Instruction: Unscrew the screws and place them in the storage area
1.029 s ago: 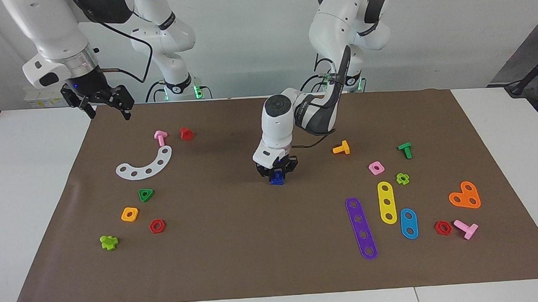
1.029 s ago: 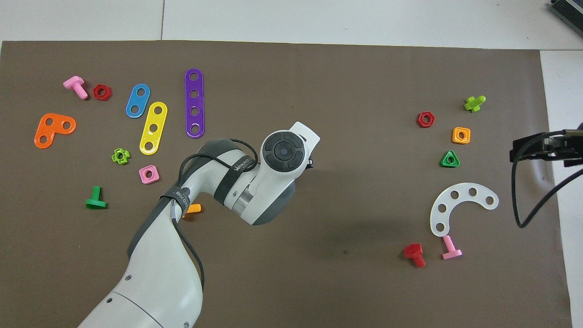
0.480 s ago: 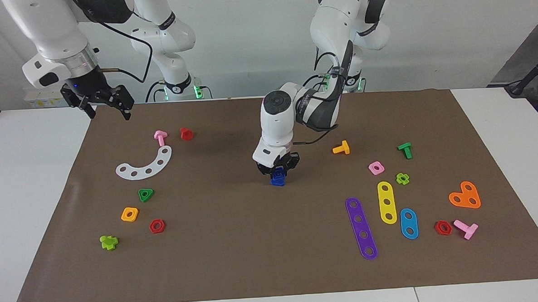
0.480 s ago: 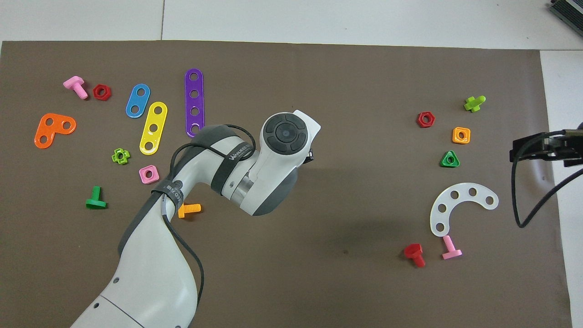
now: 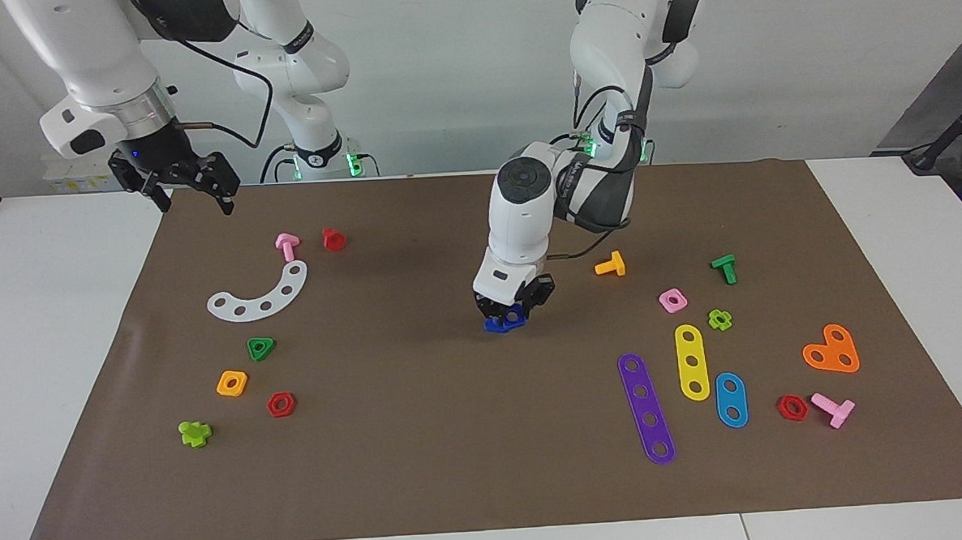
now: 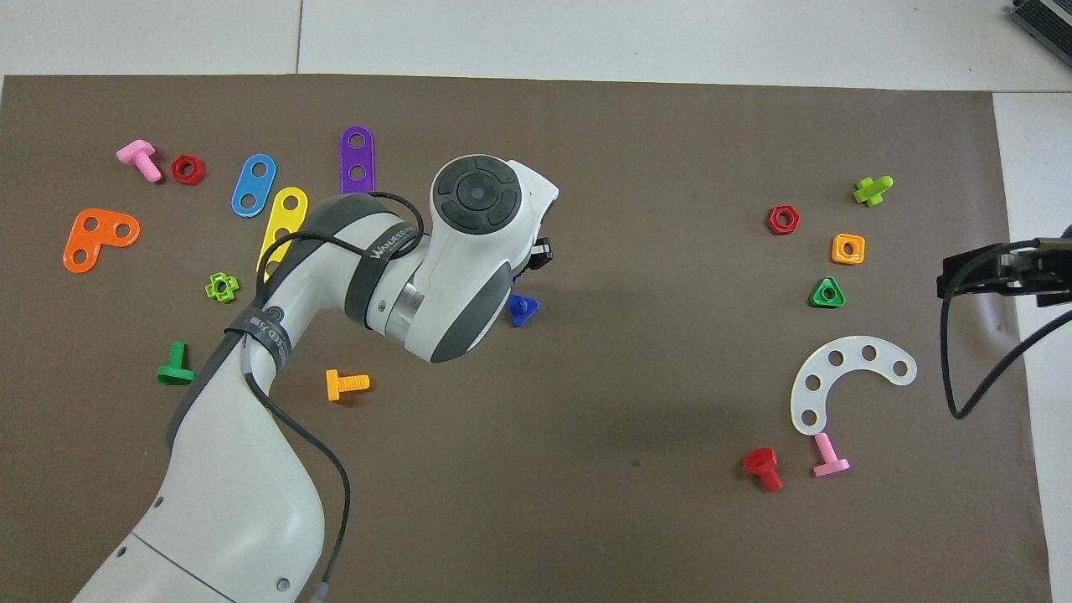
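Observation:
The blue bolt (image 5: 501,325) sits low at the mat's middle, and its flat triangular head (image 6: 522,310) shows beside the left wrist in the overhead view. My left gripper (image 5: 515,307) points down over it and is shut on a blue nut. I cannot tell whether the nut sits on the shank. My right gripper (image 5: 175,186) is open and empty, and waits in the air over the mat's corner at the right arm's end. It also shows in the overhead view (image 6: 997,272).
Toward the left arm's end lie an orange bolt (image 5: 611,264), a green bolt (image 5: 724,268), a pink nut (image 5: 672,300) and purple (image 5: 646,409), yellow (image 5: 692,361) and blue (image 5: 731,399) strips. Toward the right arm's end lie a white arc (image 5: 260,295), a red bolt (image 5: 333,239) and a pink bolt (image 5: 287,246).
My left arm has swung toward its own end of the table. The blue bolt stayed in place on the mat, and its triangular head now shows in the overhead view. The right arm has not moved.

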